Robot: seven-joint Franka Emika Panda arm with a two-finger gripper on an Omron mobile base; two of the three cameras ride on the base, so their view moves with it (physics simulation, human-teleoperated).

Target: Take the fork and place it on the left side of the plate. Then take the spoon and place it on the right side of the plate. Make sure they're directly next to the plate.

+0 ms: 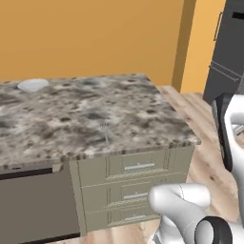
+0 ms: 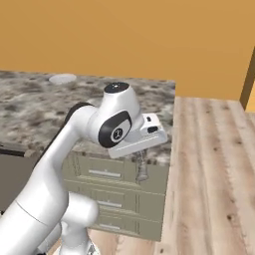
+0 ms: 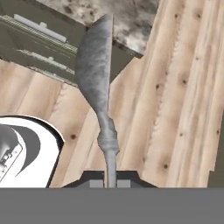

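My gripper (image 3: 110, 179) is shut on the handle of a grey metal spoon (image 3: 94, 61), whose bowl points away from the hand and shows edge-on. In the right base view the gripper (image 2: 140, 153) points down beside the counter's near right corner, and the spoon (image 2: 142, 170) hangs below it in front of the drawers. The small white plate (image 1: 32, 85) sits at the far left of the marble counter; it appears again as the plate (image 2: 63, 78) far behind the arm. A thin pale sliver (image 1: 105, 133) on the counter may be the fork; it is too faint to tell.
The marble counter (image 1: 95, 114) tops a bank of grey-green drawers (image 1: 136, 167) with bar handles. Wooden floor (image 2: 214, 174) stretches to the right of it. A dark cabinet (image 1: 226, 52) stands at the far right by the orange wall.
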